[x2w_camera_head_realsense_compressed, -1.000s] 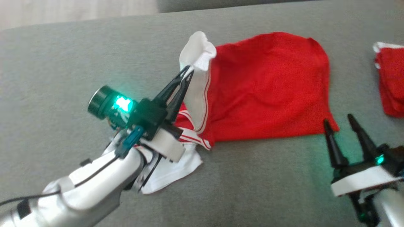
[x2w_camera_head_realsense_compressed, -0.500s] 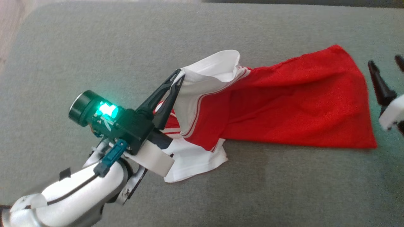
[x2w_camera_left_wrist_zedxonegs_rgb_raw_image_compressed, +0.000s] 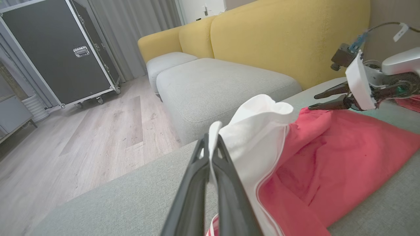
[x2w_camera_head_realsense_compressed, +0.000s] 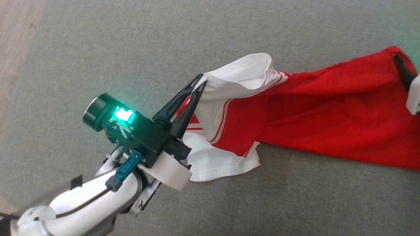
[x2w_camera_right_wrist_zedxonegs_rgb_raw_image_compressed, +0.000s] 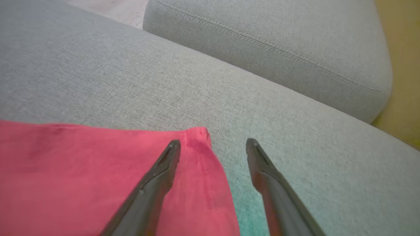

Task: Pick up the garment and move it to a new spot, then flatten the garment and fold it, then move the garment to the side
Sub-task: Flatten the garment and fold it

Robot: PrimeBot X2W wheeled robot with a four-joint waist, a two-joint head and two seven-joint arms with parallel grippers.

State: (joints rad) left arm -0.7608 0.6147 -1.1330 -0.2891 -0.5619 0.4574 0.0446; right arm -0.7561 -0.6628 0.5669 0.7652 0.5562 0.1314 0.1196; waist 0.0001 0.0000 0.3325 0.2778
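Observation:
The garment [x2w_camera_head_realsense_compressed: 328, 121] is a red shirt with white sleeves and striped trim, stretched out across a grey cushion [x2w_camera_head_realsense_compressed: 131, 49]. My left gripper [x2w_camera_head_realsense_compressed: 202, 78] is shut on its white sleeve edge [x2w_camera_left_wrist_zedxonegs_rgb_raw_image_compressed: 249, 131] and holds that end lifted. In the left wrist view the gripper [x2w_camera_left_wrist_zedxonegs_rgb_raw_image_compressed: 210, 139] pinches the white fabric between its closed fingers. My right gripper [x2w_camera_right_wrist_zedxonegs_rgb_raw_image_compressed: 213, 142] stands open over the far red corner [x2w_camera_right_wrist_zedxonegs_rgb_raw_image_compressed: 197, 137], one finger above the cloth and the other over bare cushion. Its dark finger [x2w_camera_head_realsense_compressed: 403, 70] shows at the right edge of the head view.
A second grey cushion [x2w_camera_right_wrist_zedxonegs_rgb_raw_image_compressed: 279, 42] lies beyond the one I work on. A yellow sofa back [x2w_camera_left_wrist_zedxonegs_rgb_raw_image_compressed: 279, 36] stands behind it. Wooden floor [x2w_camera_left_wrist_zedxonegs_rgb_raw_image_compressed: 82, 137] and a black flight case [x2w_camera_left_wrist_zedxonegs_rgb_raw_image_compressed: 59, 52] lie off the cushion's left edge.
The head camera has turned, shifting the whole picture. My left gripper has pulled the white sleeve away, stretching the shirt long. The right gripper has come up to the red far corner.

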